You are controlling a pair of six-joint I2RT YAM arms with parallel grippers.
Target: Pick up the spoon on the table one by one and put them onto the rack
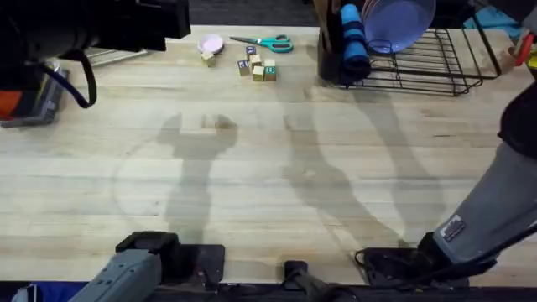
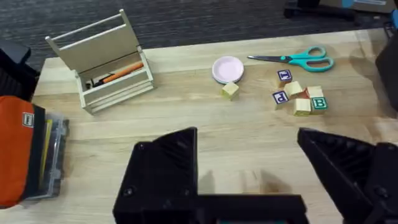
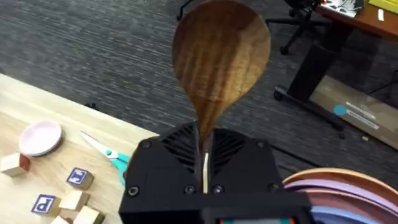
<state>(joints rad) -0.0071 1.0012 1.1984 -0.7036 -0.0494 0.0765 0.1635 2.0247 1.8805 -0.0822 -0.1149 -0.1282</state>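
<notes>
The left gripper (image 2: 249, 180) hangs open and empty over the bare table (image 1: 277, 168). The right gripper (image 3: 205, 177), clamped on the spoon (image 3: 221, 56), has it raised near the rack (image 1: 419, 63); setting it down remains, I judge.

The surface (image 1: 336, 151) is pale planked wood with visible grain, matt. The spoon (image 3: 221, 59) is dark brown wood, smooth, with a strong striped grain and a faint sheen. The rack (image 1: 428, 63) is thin black wire. The fingers (image 3: 168, 168) gripping the spoon look like matt black plastic with ribbed faces. The scissors (image 2: 298, 59) have glossy teal plastic handles and metal blades.
</notes>
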